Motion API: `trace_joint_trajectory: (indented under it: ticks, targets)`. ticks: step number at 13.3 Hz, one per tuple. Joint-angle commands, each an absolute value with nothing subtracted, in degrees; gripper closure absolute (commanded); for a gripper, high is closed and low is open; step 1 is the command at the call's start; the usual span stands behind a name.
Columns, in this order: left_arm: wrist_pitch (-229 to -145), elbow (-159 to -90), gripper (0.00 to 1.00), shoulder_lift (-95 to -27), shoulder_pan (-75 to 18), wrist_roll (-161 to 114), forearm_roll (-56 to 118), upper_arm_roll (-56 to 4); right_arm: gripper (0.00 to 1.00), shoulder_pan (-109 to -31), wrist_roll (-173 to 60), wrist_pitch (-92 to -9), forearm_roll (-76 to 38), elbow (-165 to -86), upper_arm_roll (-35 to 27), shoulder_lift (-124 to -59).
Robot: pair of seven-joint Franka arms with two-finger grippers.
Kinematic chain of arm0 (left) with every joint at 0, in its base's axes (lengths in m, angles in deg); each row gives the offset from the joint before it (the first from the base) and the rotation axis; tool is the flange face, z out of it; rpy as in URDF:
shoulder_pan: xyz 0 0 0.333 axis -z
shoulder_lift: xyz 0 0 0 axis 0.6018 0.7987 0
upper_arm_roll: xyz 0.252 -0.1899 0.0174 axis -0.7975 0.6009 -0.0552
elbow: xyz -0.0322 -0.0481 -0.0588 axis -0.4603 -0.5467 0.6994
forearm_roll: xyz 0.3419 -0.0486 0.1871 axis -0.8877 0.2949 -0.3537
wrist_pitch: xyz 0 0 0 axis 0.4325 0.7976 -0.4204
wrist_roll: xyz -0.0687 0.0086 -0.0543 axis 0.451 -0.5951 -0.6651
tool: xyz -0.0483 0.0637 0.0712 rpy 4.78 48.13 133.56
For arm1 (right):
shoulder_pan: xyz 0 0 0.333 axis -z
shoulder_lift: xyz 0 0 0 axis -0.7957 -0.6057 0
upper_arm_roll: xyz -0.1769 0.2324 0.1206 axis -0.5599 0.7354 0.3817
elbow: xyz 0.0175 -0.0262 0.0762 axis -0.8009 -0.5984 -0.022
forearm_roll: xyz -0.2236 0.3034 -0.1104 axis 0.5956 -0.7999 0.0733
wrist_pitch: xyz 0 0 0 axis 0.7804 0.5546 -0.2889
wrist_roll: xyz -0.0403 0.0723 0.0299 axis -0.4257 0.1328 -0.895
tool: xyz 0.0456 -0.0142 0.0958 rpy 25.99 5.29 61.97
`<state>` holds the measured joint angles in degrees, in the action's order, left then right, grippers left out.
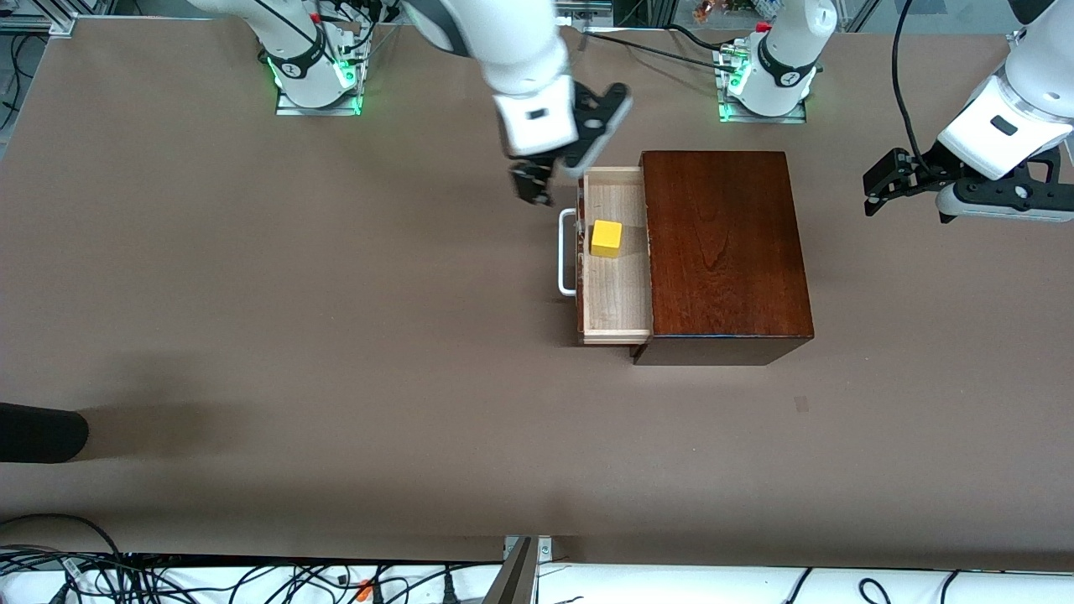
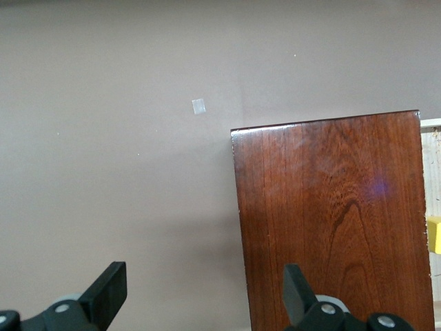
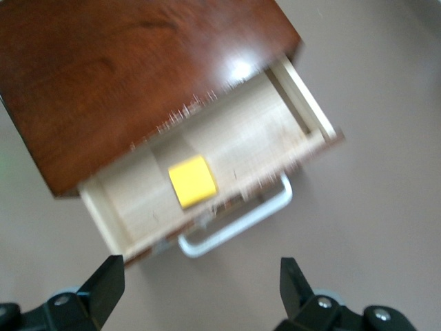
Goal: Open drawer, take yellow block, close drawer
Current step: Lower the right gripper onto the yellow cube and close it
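The dark reddish-brown wooden box (image 1: pixel 722 252) stands mid-table. Its drawer (image 1: pixel 617 294) is pulled out toward the right arm's end, the white handle (image 1: pixel 565 252) leading. The yellow block (image 1: pixel 606 238) sits in the pale tray. My right gripper (image 1: pixel 531 186) is open and empty, in the air over the table beside the drawer's front corner that is farther from the front camera. In the right wrist view the block (image 3: pixel 193 181), drawer (image 3: pixel 255 131) and handle (image 3: pixel 241 221) lie ahead of the open gripper (image 3: pixel 200 289). My left gripper (image 1: pixel 873 193) is open and empty, waiting over the table at the left arm's end; its view (image 2: pixel 203 296) shows the box (image 2: pixel 331 221).
A black object (image 1: pixel 38 432) pokes in at the table's edge at the right arm's end. A small pale square mark (image 1: pixel 801 403) lies on the table nearer the front camera than the box. Cables run along the front edge.
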<state>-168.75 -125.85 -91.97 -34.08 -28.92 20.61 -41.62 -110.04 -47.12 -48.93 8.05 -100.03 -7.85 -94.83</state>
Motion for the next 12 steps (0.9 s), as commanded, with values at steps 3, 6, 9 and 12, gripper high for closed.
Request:
trace_joint_trajectory:
  ticks: [3, 6, 9, 12]
  targets:
    - [-166.24, -122.8, 0.0, -90.18, -34.71, -28.76, 21.16, -41.3, 0.0, -113.53, -40.72, -51.9, 15.18, -92.48, -8.48, -104.64]
    - [-165.27, -122.8, 0.0, -90.27, -34.71, -28.5, 21.16, -41.3, 0.0, -114.94, -39.13, -50.23, 16.61, -92.57, -8.48, -107.36]
    - [-165.36, -122.62, 0.0, -90.27, -34.71, -28.59, 21.16, -41.13, 0.0, -115.47, -38.34, -50.75, 18.36, -92.48, -8.4, -109.92]
    - [-165.27, -122.62, 0.0, -90.27, -34.71, -28.5, 21.25, -41.04, 0.0, -116.08, -38.17, -51.11, 18.45, -92.39, -8.48, -111.41]
